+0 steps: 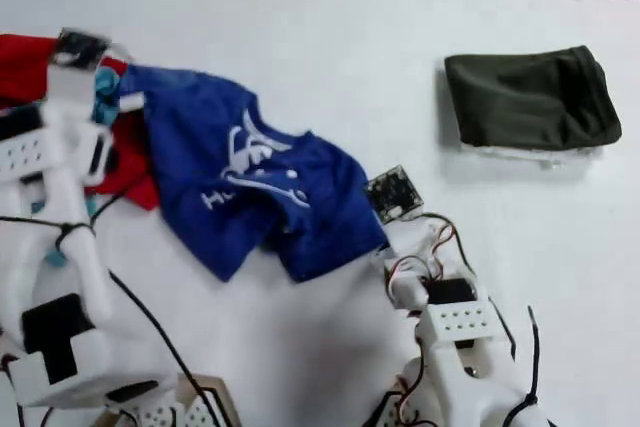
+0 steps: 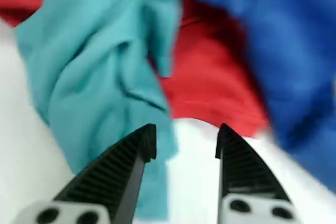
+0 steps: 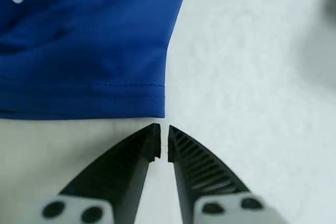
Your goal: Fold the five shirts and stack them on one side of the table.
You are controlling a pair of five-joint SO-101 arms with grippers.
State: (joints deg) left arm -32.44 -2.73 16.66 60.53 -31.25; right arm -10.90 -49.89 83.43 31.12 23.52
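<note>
Under the blue shirt [image 1: 260,182], the red shirt [image 1: 135,172] lies mostly hidden.

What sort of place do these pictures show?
Probably a robotics laboratory or test bench: left arm and right arm on a white table, exposed cables, a blue shirt laid out for folding.

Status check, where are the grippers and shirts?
Left gripper open, at teal shirt and red shirt. Right gripper nearly shut, empty, by blue shirt hem. Dark shirt folded, apart. No obstruction seen.
</note>
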